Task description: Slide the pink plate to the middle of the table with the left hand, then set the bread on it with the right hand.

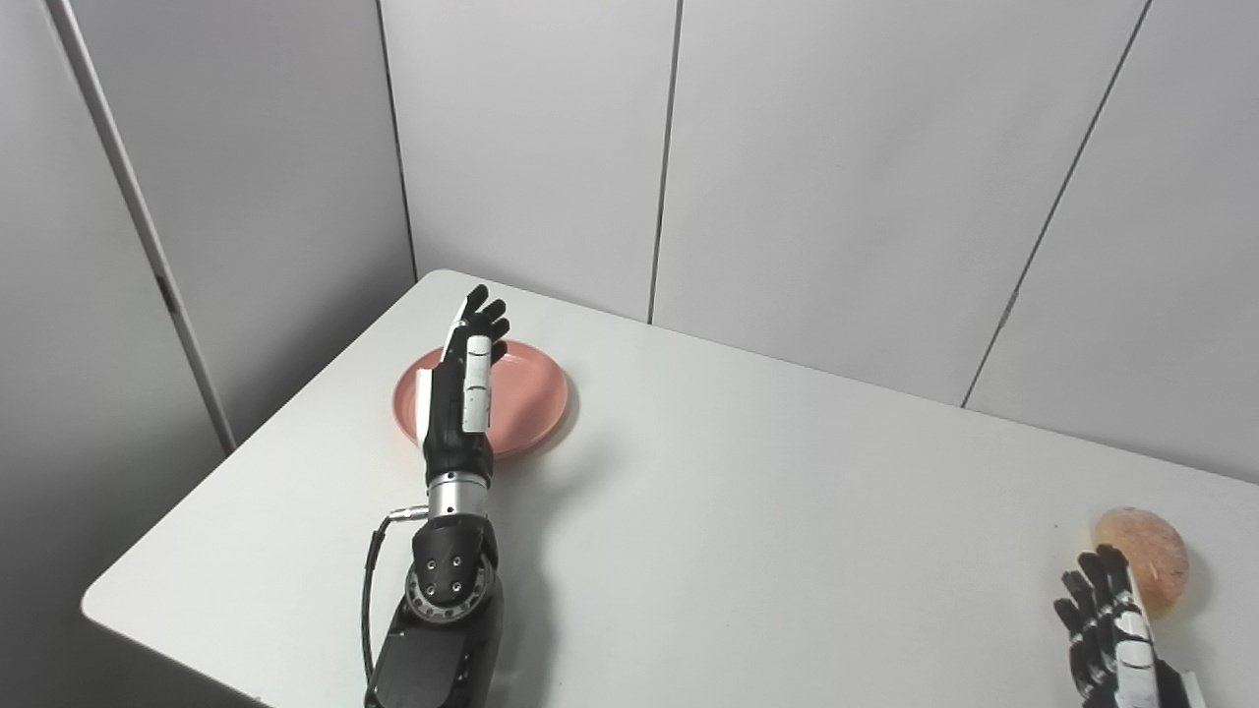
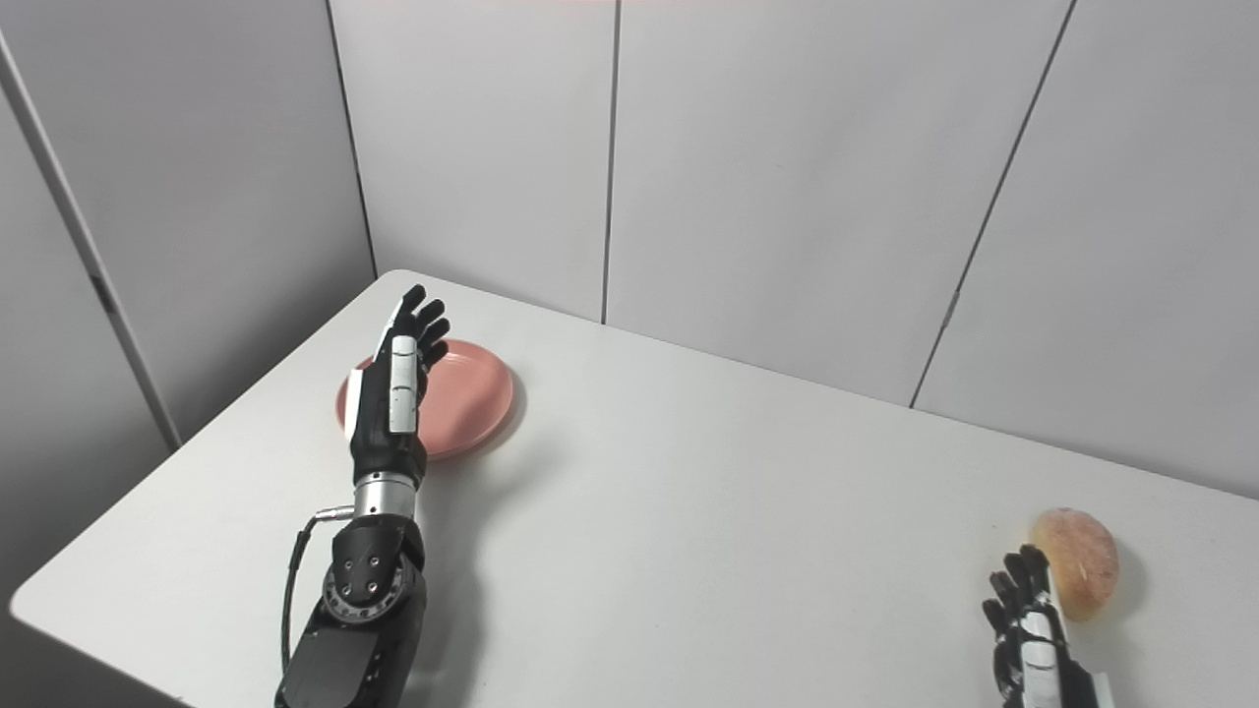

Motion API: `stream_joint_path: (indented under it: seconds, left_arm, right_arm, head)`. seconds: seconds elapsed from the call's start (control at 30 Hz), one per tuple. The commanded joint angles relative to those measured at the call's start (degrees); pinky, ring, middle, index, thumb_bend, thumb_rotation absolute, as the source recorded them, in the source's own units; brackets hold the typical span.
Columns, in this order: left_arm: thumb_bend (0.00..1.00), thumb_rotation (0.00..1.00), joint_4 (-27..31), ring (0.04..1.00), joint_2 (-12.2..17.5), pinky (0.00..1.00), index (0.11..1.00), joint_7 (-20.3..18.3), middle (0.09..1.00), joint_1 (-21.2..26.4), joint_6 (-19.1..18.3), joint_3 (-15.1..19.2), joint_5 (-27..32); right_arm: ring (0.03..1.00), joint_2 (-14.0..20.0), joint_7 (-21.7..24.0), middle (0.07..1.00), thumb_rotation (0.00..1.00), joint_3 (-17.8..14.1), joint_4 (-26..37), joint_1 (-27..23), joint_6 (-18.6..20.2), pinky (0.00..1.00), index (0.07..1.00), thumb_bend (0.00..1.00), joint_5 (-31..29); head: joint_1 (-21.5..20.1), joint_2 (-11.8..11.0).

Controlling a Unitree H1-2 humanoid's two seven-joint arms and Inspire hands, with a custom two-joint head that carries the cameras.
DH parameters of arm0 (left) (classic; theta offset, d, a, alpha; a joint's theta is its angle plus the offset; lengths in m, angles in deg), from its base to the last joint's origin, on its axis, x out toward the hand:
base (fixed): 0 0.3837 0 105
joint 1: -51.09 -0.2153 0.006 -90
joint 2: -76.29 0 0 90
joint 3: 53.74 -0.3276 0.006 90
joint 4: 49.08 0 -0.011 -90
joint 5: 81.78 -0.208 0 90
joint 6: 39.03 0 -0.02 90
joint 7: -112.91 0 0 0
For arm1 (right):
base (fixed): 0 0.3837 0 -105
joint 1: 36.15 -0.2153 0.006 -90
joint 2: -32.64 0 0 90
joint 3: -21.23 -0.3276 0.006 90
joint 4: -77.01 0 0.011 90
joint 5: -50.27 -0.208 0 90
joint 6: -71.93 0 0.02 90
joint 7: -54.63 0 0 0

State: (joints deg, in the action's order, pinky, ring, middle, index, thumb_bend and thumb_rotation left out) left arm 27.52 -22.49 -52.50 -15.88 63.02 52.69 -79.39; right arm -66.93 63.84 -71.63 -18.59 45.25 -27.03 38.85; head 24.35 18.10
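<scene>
The round pink plate (image 1: 526,398) sits toward the far left corner of the white table (image 1: 748,511). The left hand (image 1: 462,383) stretches over the plate's left part, fingers straight and slightly spread, holding nothing. The round golden-brown bread (image 2: 1075,562) lies at the near right, the right hand (image 2: 1028,629) just beside it, fingers apart, empty.

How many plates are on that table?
1. The pink plate lies near the table's far left corner, partly under the left robot hand. No others show.
</scene>
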Motion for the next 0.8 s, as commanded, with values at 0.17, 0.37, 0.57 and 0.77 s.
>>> stream_joint_path:
  seconds: [0.17, 0.37, 0.57, 0.77]
  left_arm:
    - [0.82, 1.0, 0.69, 0.882, 3.57, 0.91, 0.867, 1.27, 0.876, 2.52, 0.82, 1.63, -0.26]
    - [0.86, 1.0, -0.21, 0.867, 5.12, 0.87, 0.846, 1.29, 0.854, 2.69, 1.52, 4.41, 2.44]
    - [0.87, 1.0, -5.48, 0.86, 7.86, 0.87, 0.834, 2.05, 0.848, 3.48, 3.74, 6.21, 2.8]
    - [0.89, 1.0, -12.5, 0.879, 10.59, 0.9, 0.856, 1.41, 0.865, 4.71, 7.26, 7.13, 4.48]
  right_arm:
    - [1.0, 0.39, -0.49, 1.0, 0.94, -0.49, 3.57, -0.49, 1.3, 1.0, 1.0, 0.45, -0.17]
    - [1.0, 0.49, -0.35, 1.0, 0.94, -0.75, 4.48, -0.27, 1.91, 1.0, 1.0, 0.46, -0.77]
    - [1.0, 0.7, -0.15, 1.0, 0.93, -0.81, 4.87, -0.12, 1.57, 1.0, 1.0, 0.5, -0.28]
    - [1.0, 0.47, -0.75, 1.0, 0.91, -1.17, 5.37, 0.13, 1.68, 1.0, 1.0, 0.5, 0.0]
  head:
    - [-0.18, -0.07]
    - [0.01, -0.18]
    - [-0.16, -0.39]
    - [0.48, -0.37]
